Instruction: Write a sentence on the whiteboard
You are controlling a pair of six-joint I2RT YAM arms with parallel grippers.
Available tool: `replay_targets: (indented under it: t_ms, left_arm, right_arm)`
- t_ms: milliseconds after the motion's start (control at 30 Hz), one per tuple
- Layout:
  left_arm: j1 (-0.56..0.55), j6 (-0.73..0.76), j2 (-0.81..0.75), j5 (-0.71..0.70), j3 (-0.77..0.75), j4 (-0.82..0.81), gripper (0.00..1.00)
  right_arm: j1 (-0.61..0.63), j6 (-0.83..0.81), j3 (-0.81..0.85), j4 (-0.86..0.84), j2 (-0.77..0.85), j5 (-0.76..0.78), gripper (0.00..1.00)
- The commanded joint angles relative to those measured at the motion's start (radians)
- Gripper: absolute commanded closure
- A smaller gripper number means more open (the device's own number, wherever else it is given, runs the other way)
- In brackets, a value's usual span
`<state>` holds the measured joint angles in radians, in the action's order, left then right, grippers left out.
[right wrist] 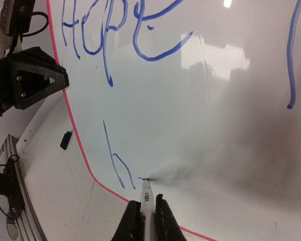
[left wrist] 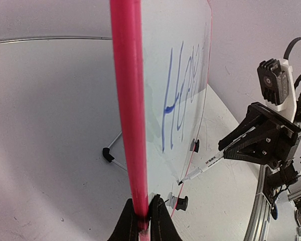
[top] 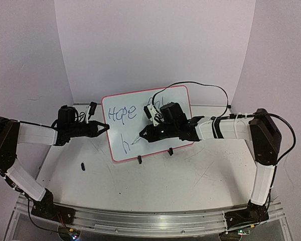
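The whiteboard (top: pixel 135 145) stands upright on two black clip feet in the middle of the table. Blue lettering (top: pixel 121 113) reads "Hope" on the top line, with more strokes behind my right arm, and an "h" (top: pixel 124 145) on the lower line. My left gripper (top: pixel 106 127) is shut on the board's red-pink left rim (left wrist: pixel 132 150). My right gripper (top: pixel 143 135) is shut on a white marker (right wrist: pixel 147 198), whose tip touches the board just right of the "h" (right wrist: pixel 114 165). The marker also shows in the left wrist view (left wrist: pixel 203 166).
A small dark marker cap (top: pixel 83 165) lies on the table left of the board, and shows in the right wrist view (right wrist: pixel 65 139). A black cable (top: pixel 200 86) arcs over the right arm. White walls close in behind the board.
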<state>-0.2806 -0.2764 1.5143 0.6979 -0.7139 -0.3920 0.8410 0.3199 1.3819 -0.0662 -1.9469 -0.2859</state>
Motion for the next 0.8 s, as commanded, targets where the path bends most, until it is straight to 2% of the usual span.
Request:
replay_targets:
  t_ms: [0, 433, 767]
  left_arm:
    - [-0.006, 0.066, 0.022, -0.146, -0.032, 0.030, 1.00]
    - [-0.006, 0.068, 0.021, -0.147, -0.033, 0.031, 1.00]
    - [-0.006, 0.069, 0.023, -0.144, -0.035, 0.033, 1.00]
  right_arm:
    - [-0.036, -0.017, 0.022, -0.029, 0.042, 0.093, 1.00]
    - [-0.010, -0.014, 0.097, -0.024, -0.023, 0.040, 1.00]
    - [0.011, 0.006, 0.064, -0.024, -0.044, 0.017, 1.00]
